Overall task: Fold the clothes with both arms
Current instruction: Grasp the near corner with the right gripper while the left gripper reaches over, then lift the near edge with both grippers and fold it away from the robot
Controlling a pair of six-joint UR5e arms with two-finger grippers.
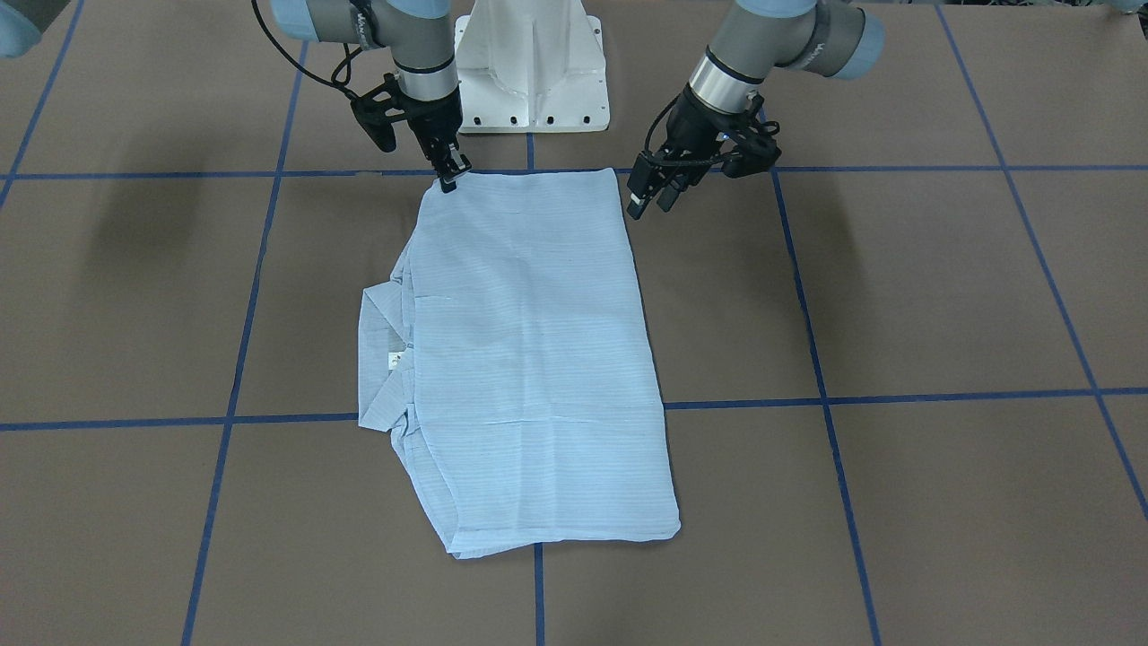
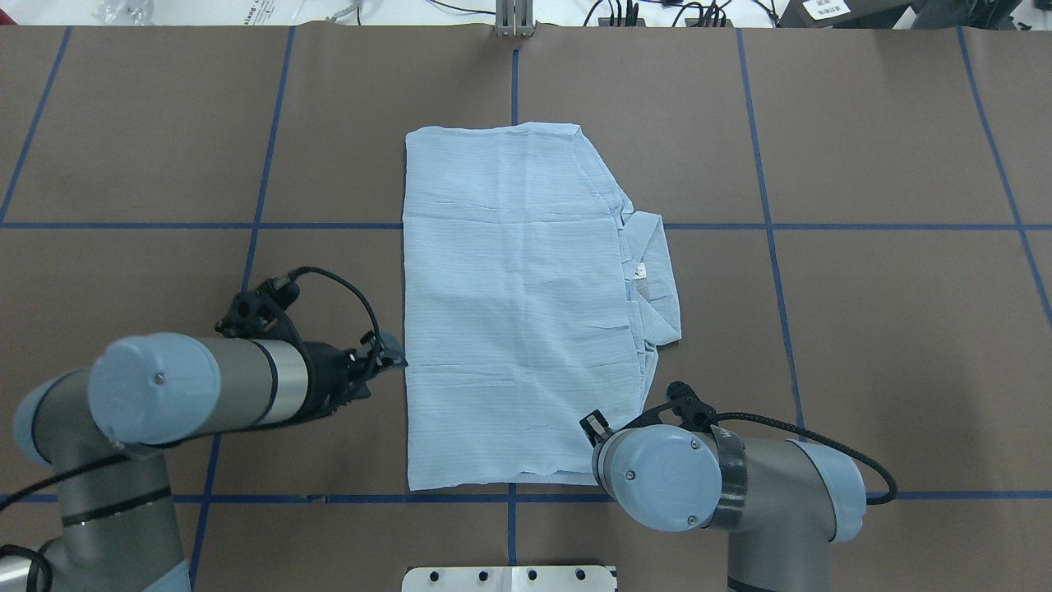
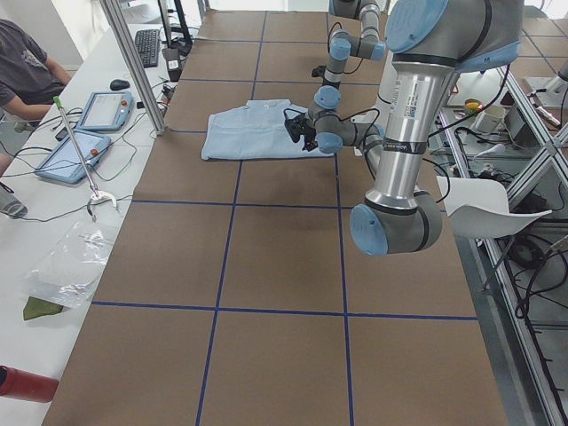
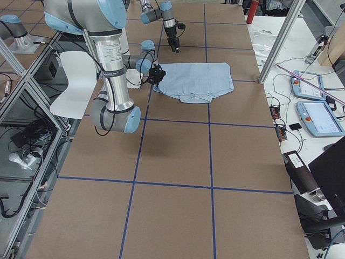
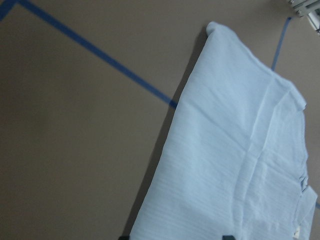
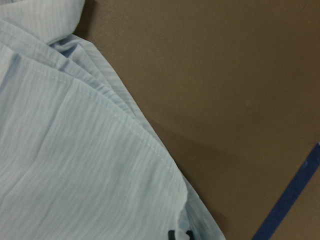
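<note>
The pale-blue striped shirt lies folded into a flat rectangle in the middle of the table, with its collar and neck tag sticking out on the robot's right side. My right gripper is down at the shirt's corner nearest the robot. In the right wrist view its tips sit close together over the hem, shut on the shirt. My left gripper hovers open just off the other near corner, beside the shirt's edge. The left wrist view shows the shirt ahead of its spread tips.
The white pedestal base stands just behind the shirt. Blue tape lines grid the brown table. A side bench holds tablets, with a seated person and an aluminium post beside it.
</note>
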